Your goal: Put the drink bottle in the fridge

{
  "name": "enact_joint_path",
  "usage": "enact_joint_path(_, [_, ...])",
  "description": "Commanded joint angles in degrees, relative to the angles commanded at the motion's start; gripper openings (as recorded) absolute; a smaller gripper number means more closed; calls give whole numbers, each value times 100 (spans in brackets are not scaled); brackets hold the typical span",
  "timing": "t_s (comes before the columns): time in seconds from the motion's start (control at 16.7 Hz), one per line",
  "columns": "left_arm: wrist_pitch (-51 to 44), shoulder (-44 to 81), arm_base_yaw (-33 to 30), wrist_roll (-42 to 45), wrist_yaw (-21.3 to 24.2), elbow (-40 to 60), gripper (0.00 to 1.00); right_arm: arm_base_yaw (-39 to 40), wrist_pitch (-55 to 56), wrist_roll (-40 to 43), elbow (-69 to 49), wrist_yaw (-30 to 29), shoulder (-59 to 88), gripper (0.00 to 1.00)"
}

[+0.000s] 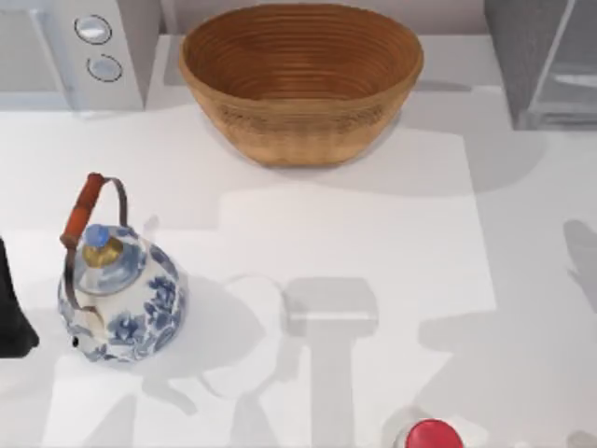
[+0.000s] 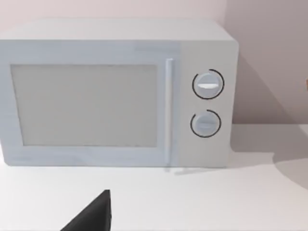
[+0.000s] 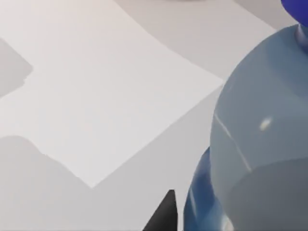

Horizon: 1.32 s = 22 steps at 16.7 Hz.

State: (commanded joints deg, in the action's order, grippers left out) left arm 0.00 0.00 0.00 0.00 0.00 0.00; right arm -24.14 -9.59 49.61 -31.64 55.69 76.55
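— Where is the right gripper (image 3: pixel 163 216) found, and what is held in it?

— A dark part of it is seen in the right wrist view, just beside the drink bottle (image 3: pixel 260 144). How far it is opened cannot be told, nor whether the bottle is gripped.

— How is the bottle described?

— A pale, translucent body is seen very close to the camera, with a blue label (image 3: pixel 199 202) lower down and a blue cap (image 3: pixel 296 9). The white table (image 3: pixel 96 86) is seen behind it.

— And the left gripper (image 2: pixel 94 216)?

— It is pointed at a white microwave (image 2: pixel 115 96); its opening cannot be told either. The left arm (image 1: pixel 11 317) is placed at the left edge of the top view.

— What is laid out further off?

— A blue-and-white kettle (image 1: pixel 126 299) with a red-wrapped handle is stood at the lower left, just beside that arm. A woven basket (image 1: pixel 298 84) is set at the upper centre. The fridge (image 1: pixel 522 56) is found in the upper right corner, with its glassy door (image 1: pixel 574 79) shut. A red-topped item (image 1: pixel 431 436) is cut off by the bottom edge.
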Motion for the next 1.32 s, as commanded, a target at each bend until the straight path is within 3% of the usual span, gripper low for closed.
enact_joint_path(0.42, [0, 0, 0, 0, 0, 0, 100, 1275, 321, -2655, 1831, -3142, -4670, 1])
enact_joint_path(0.72, [0, 0, 0, 0, 0, 0, 100, 2062, 730, -4312, 2815, -4907, -6921, 1])
enact_joint_path(0.96, [0, 0, 0, 0, 0, 0, 100, 2400, 949, -4938, 3152, -5545, -7629, 1])
enact_joint_path(1.32, [0, 0, 0, 0, 0, 0, 100, 2395, 948, -4963, 3158, -5554, -7628, 1])
